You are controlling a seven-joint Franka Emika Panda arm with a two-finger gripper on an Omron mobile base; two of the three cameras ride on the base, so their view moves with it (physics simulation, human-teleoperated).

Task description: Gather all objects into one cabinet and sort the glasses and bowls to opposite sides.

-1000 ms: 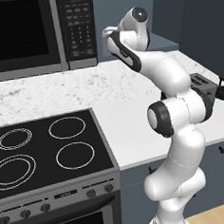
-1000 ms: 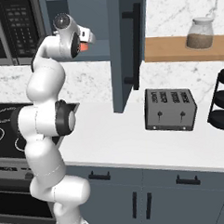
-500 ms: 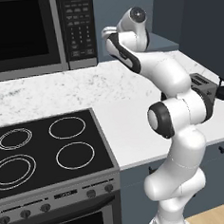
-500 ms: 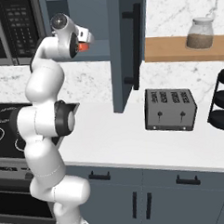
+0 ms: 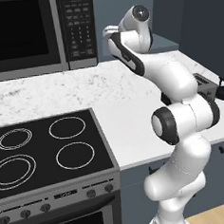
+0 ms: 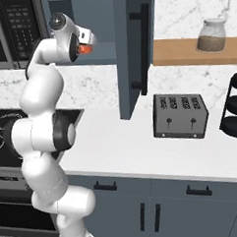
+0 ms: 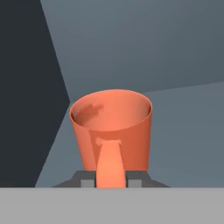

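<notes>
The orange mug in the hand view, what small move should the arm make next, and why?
Probably a short straight lift. In the hand view the jaws sit closed either side of the orange mug's handle, with the mug upright on the blue-grey cabinet shelf. Raising it a little would likely clear the shelf before carrying it anywhere.

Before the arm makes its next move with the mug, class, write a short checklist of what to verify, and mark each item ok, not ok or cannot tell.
1. Claw closed on the orange mug by its handle: ok.
2. Mug upright, mouth up: ok in the hand view.
3. Mug empty: ok, nothing shows inside.
4. Cabinet door open enough to pass: ok.
5. Mug resting on a shelf or lifted: cannot tell.
6. Toaster away from the arm's path: ok, it stands on the counter beyond the door.
</notes>
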